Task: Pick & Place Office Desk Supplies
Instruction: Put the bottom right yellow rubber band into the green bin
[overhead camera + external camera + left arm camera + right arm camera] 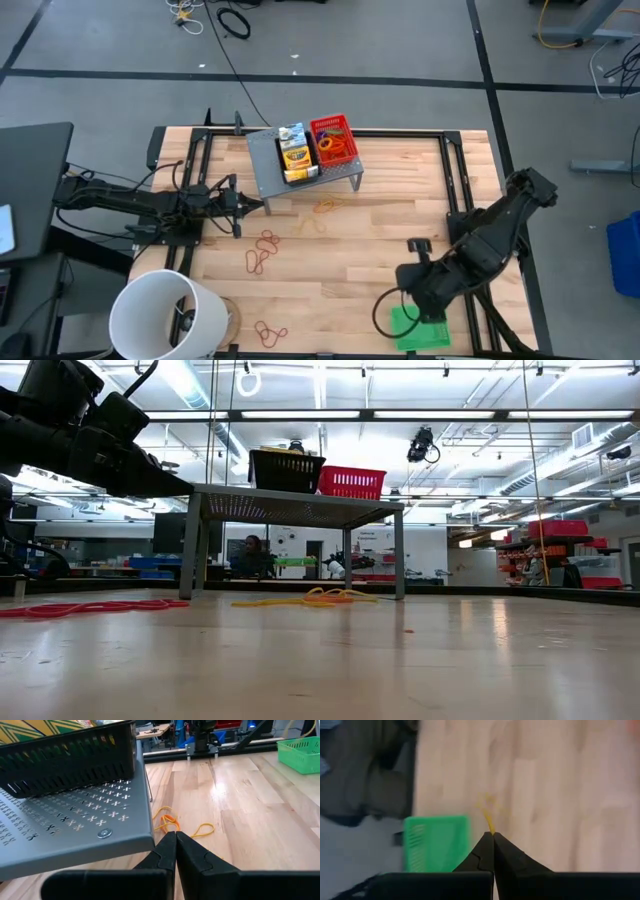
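Observation:
A grey perforated riser (305,165) stands at the table's far middle. On it are a black mesh tray (293,152) with the yellow-green crayon box (294,155) and a red mesh tray (335,140) with bands in it. Orange and yellow rubber bands (322,212) lie in front of the riser, and red ones (262,250) lie nearer. My left gripper (175,837) is shut and level beside the riser's near-left corner (145,840). My right gripper (493,835) points down, shut on a yellow band, beside the green mesh tray (437,842) at the near right. My right gripper pinches a yellow rubber band between its two shut fingertips, coming from above and pointing down. A short strand (490,824) sticks out past the tips over the bare wood next to the green tray. My left gripper is close to the riser's corner; I cannot tell whether it touches.
A big white bucket (165,315) lies at the near-left corner, with another red band (270,332) beside it. Black frame rails (455,190) run along the table's left, right and far sides. Bare wood (350,280) spreads over the middle.

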Controlling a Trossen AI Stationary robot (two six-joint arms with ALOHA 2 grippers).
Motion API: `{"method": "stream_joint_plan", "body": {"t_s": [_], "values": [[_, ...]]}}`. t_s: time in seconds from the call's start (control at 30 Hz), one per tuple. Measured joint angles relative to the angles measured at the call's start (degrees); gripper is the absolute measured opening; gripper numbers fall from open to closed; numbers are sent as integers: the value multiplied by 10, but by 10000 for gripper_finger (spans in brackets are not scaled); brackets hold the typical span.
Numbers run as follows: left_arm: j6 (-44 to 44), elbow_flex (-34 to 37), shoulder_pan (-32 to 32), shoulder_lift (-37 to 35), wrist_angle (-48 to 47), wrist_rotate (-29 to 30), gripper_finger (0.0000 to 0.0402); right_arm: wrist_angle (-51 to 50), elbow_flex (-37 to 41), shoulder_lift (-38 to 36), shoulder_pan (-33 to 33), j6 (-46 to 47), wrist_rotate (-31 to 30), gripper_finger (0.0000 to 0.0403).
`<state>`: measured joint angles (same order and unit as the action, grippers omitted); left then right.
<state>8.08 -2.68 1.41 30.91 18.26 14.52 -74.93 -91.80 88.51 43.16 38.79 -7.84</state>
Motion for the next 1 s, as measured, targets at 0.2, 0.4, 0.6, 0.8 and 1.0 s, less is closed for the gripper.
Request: {"method": "stream_joint_plan", "body": {"t_s": [0.2,0.4,0.6,0.8,1.0], "values": [[-1,0,0,0,0,0,14,-1,22,0,37,112,53,0],[0,0,0,0,0,0,14,14,22,0,68,186,64,0],[0,0,0,0,0,0,14,26,22,38,82,190,78,0],[0,0,0,0,0,0,14,44,22,104,80,152,113,0],[1,0,0,0,0,0,14,57,22,171,65,85,126,0]]}}
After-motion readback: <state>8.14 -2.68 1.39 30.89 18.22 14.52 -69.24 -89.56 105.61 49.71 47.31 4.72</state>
